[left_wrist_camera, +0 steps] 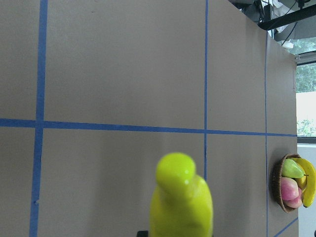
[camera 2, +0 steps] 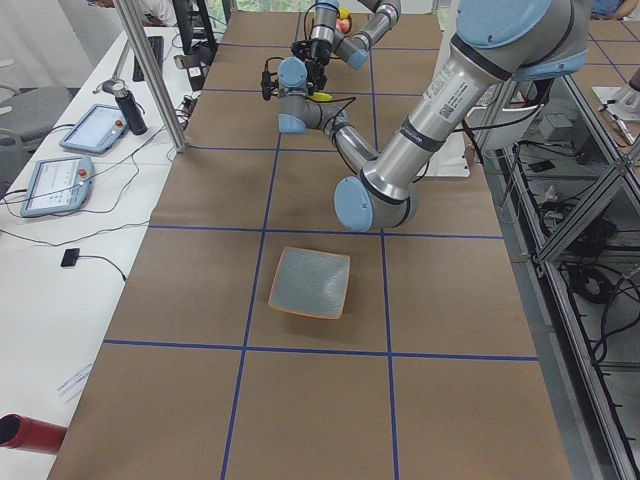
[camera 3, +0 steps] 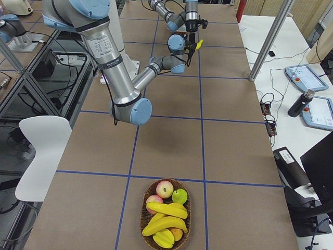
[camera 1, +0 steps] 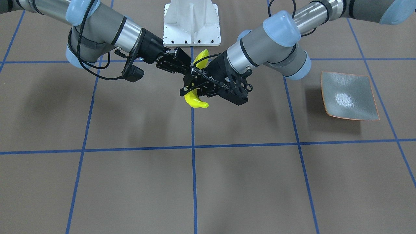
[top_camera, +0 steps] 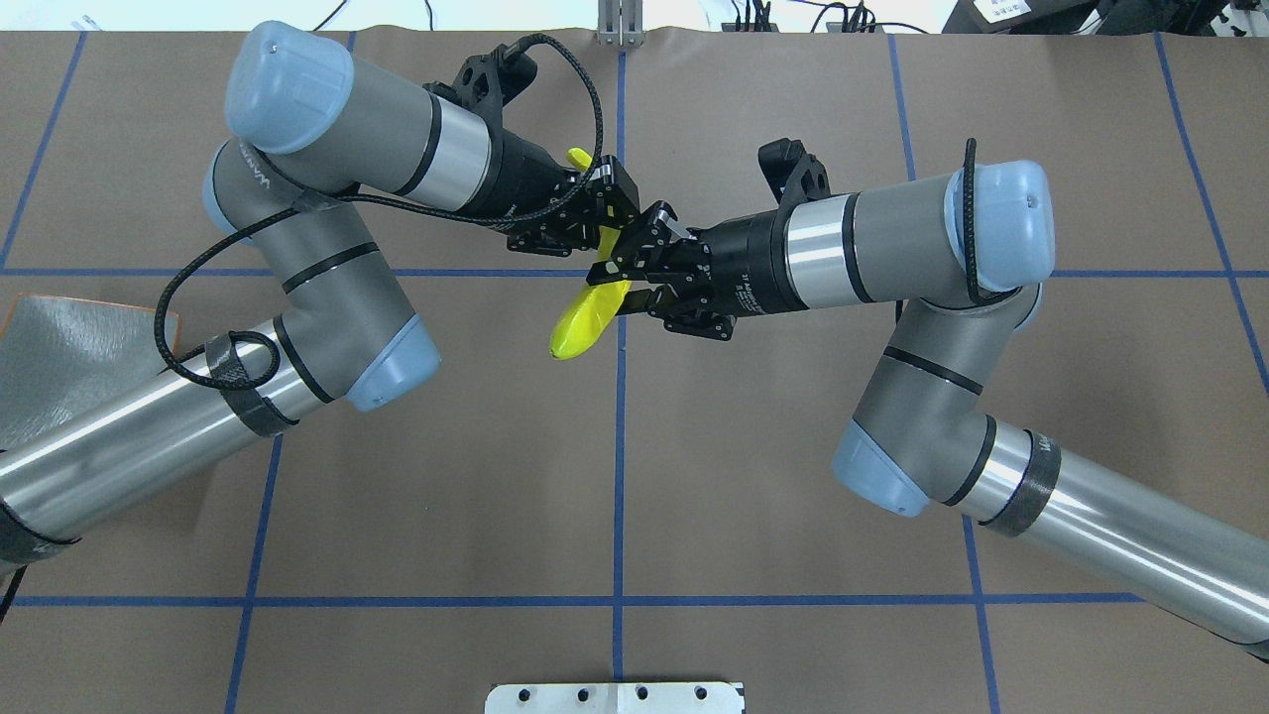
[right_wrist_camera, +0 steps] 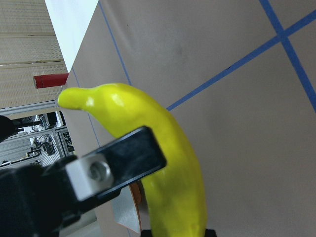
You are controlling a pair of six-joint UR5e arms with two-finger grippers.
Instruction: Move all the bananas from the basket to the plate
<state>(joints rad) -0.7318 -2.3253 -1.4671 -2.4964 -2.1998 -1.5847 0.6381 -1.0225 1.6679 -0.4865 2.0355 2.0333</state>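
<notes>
While both arms are meeting above the middle of the table (camera 1: 136, 182), the left gripper (top_camera: 593, 220) and the right gripper (top_camera: 623, 266) are each gripping one banana (top_camera: 580, 322), fingers closed on it. They are holding it tilted in the air, both tips sticking out free. The plate (camera 1: 349, 96) is sitting toward the left end, orange rim well inside the table edges, bare brown paper lying wide between. Other bananas (camera 3: 165, 223) are lying in the basket (camera 3: 142, 219) at the right end.
</notes>
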